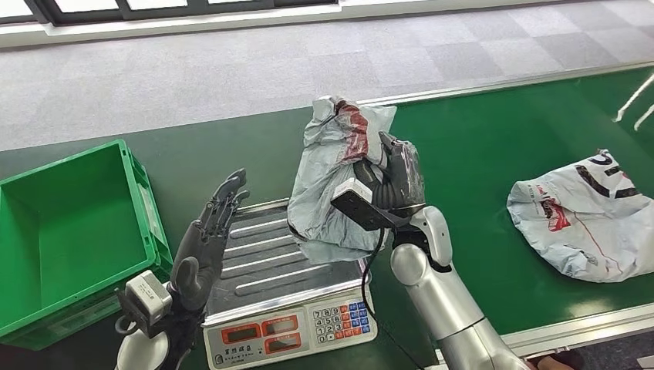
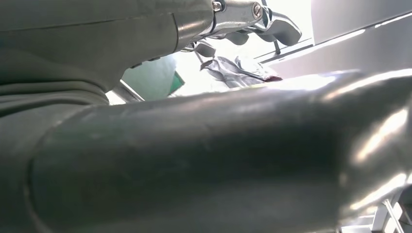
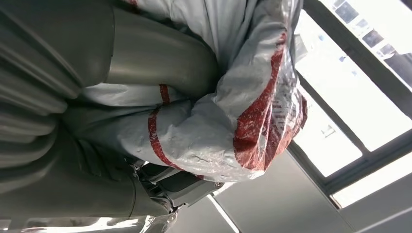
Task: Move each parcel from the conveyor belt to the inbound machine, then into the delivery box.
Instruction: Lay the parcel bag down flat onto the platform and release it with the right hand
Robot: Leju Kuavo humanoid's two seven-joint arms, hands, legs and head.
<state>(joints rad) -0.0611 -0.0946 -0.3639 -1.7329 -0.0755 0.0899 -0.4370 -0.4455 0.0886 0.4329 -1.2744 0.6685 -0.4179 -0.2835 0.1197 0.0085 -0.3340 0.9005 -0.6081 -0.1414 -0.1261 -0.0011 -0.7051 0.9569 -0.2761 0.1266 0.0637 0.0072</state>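
Observation:
A grey plastic parcel [image 1: 328, 181] with red print stands crumpled on end over the weighing scale [image 1: 289, 312], its lower end on the ribbed steel platform [image 1: 262, 266]. My right hand [image 1: 389, 177] grips its upper right side; in the right wrist view the parcel [image 3: 233, 121] bulges out of the hand [image 3: 145, 63]. My left hand [image 1: 208, 239] is raised flat with fingers spread at the platform's left edge, holding nothing and apart from the parcel. The left wrist view shows my left hand [image 2: 194, 165] very close, with the parcel [image 2: 238, 68] beyond. A second grey parcel [image 1: 586, 216] lies on the green conveyor belt [image 1: 478, 146].
An empty green crate [image 1: 73, 231] stands at the left beside the scale. The scale's display and keypad [image 1: 343, 320] face me at the front. Grey carpet lies beyond the belt's far rail.

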